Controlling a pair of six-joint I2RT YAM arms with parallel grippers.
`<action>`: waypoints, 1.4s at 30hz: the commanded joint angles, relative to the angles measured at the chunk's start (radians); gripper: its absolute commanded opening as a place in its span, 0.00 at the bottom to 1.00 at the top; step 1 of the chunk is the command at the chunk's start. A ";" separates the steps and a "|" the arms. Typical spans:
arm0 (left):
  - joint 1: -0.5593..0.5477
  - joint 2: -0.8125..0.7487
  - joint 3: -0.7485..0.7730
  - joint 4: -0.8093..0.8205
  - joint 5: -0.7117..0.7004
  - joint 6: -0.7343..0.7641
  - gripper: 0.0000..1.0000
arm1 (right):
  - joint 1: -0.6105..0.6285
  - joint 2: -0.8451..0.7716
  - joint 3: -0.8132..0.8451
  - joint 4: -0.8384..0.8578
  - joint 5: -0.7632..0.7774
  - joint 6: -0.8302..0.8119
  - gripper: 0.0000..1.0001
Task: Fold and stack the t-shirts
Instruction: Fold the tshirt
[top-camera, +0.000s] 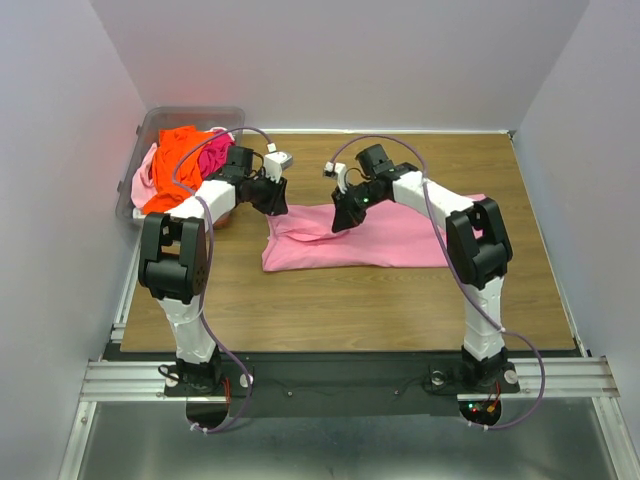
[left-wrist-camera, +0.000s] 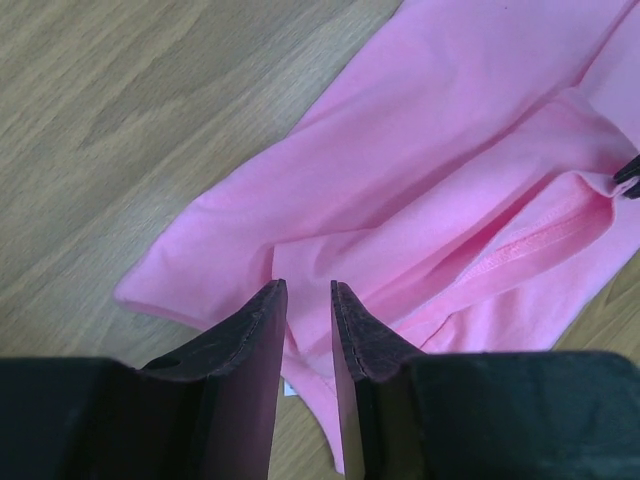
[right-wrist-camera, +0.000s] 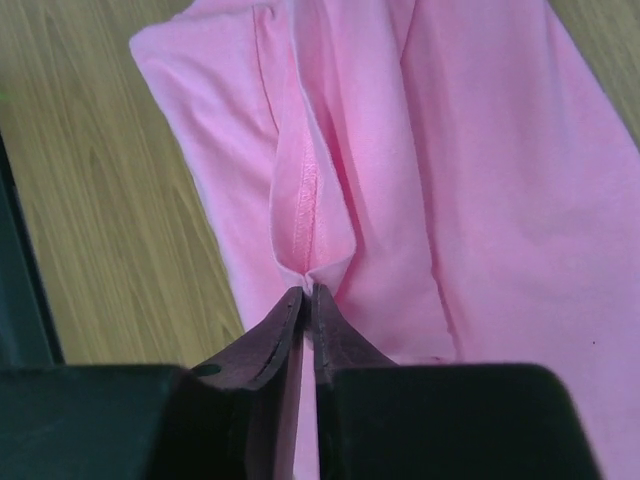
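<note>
We have the right gripper (right-wrist-camera: 308, 292) clenched on a raised ridge of the light pink t-shirt (right-wrist-camera: 480, 190), which lies spread on the table (top-camera: 350, 310) directly beneath and ahead of its fingertips. To fold cleanly, we judge it best to lift only enough to free that layer and carry it across in a low arc. The left gripper (left-wrist-camera: 308, 292) should pin the edge below it so the cloth does not drag. That gripper hovers slightly parted, grasping nothing, with the shirt's corner just under its tips. Both arms reach forward, elbows bent, wrists pitched down. The other t-shirts (top-camera: 180, 165) sit in the bin (top-camera: 195, 115), off to the left gripper's left.
</note>
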 joint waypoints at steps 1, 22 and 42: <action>0.004 -0.046 0.007 -0.001 0.044 -0.008 0.34 | 0.032 -0.014 -0.014 -0.029 0.045 -0.069 0.15; -0.042 0.064 -0.058 -0.055 -0.184 -0.059 0.22 | -0.173 -0.137 -0.089 -0.118 0.220 -0.008 0.27; -0.033 0.372 0.777 -0.159 -0.218 -0.065 0.31 | -0.119 -0.273 -0.519 -0.190 0.171 0.007 0.27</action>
